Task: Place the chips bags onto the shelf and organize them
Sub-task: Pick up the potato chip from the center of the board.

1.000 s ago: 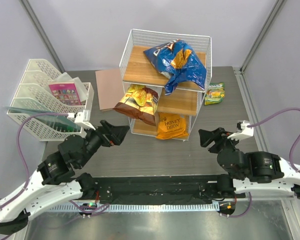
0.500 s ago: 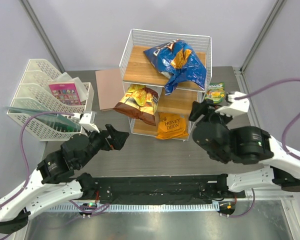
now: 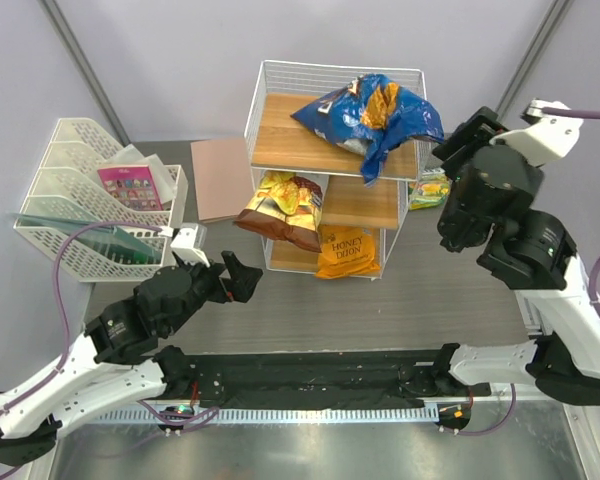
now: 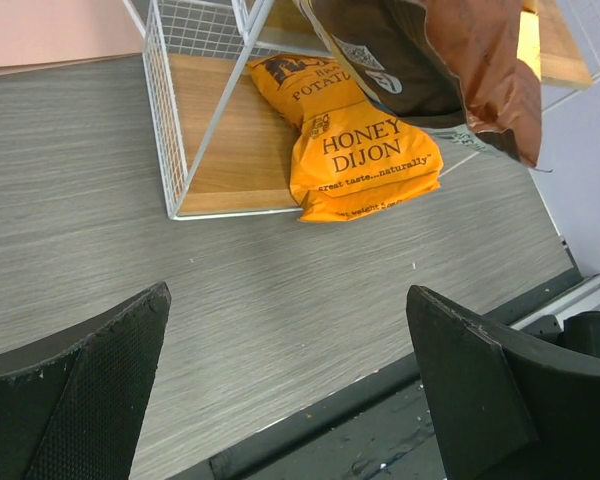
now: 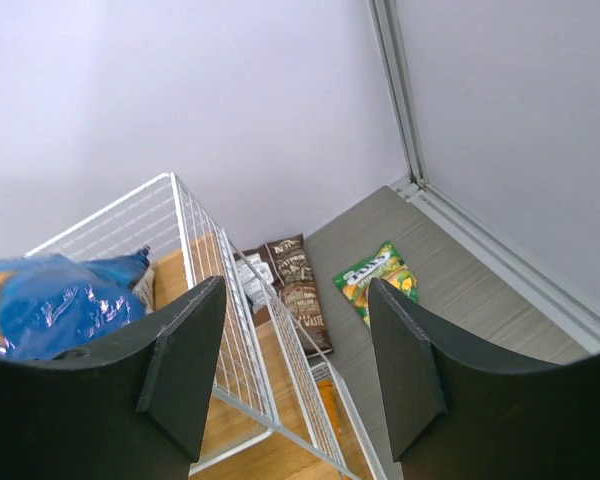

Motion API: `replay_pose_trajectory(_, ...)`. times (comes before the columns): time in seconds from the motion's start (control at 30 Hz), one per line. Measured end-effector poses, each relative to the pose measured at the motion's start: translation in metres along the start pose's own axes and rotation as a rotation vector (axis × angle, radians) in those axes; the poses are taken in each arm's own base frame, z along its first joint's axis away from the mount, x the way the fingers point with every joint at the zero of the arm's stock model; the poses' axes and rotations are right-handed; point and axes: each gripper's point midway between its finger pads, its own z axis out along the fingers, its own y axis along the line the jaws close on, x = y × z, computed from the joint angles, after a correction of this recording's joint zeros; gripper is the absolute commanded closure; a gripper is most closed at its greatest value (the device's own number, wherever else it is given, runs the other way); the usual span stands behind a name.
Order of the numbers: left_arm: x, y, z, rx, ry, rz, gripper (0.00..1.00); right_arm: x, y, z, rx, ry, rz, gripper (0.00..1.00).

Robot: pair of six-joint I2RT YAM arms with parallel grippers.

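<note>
So the right gripper (image 5: 295,330) has been swung up beside the shelf (image 3: 280,140), at its top tier, fingers spread, nothing pinched. The blue Doritos bag (image 3: 370,115) got nudged rightward there. The green-yellow bag (image 5: 376,280), left on the table (image 3: 400,290) beside the shelf, is probably targeted next.

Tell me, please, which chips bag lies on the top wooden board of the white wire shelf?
The crumpled blue bag, alone up there; every other bag lies lower.

Pincer (image 5: 296,290) spread beside shelf (image 5: 202,250) — green bag (image 5: 378,268) beside.
</note>
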Motion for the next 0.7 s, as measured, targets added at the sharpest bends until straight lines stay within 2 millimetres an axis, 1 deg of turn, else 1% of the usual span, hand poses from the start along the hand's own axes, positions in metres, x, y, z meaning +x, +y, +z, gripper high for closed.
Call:
replay_pose_trajectory(0.1, 0.003, 0.002, 0.001, -0.003, 0.003, 0.008, 0.0, -0.017, -0.01, -0.001, -0.004, -0.015, 0.038, 0.36)
replay_pose_trajectory(0.17, 0.003, 0.002, 0.002, -0.003, 0.001, 0.013, 0.0, -0.02, -0.015, -0.002, -0.013, -0.016, 0.053, 0.36)
replay_pose_trajectory(0.3, 0.004, 0.002, 0.006, -0.012, 0.004, 0.03, 0.0, -0.014, -0.021, -0.004, -0.034, -0.002, 0.07, 0.36)
replay_pose_trajectory(0.37, 0.005, 0.003, 0.008, -0.017, 0.008, 0.035, 0.0, -0.007, -0.025, -0.004, -0.03, 0.004, 0.059, 0.36)
replay_pose_trajectory(0.47, 0.005, 0.003, 0.008, -0.02, 0.009, 0.037, 0.0, 0.004, -0.036, -0.005, -0.014, 0.007, 0.031, 0.36)
replay_pose_trajectory(0.53, 0.004, 0.005, 0.005, -0.022, 0.002, 0.03, 0.0, 0.007, -0.041, -0.005, -0.004, 0.007, 0.008, 0.36)
replay_pose_trajectory(0.6, 0.002, 0.007, 0.0, -0.02, -0.008, 0.02, 0.0, 0.006, -0.044, -0.005, 0.004, 0.004, 0.005, 0.36)
replay_pose_trajectory(0.7, 0.001, 0.015, -0.009, -0.037, -0.019, -0.004, 0.0, 0.006, -0.044, -0.004, 0.017, 0.0, -0.01, 0.36)
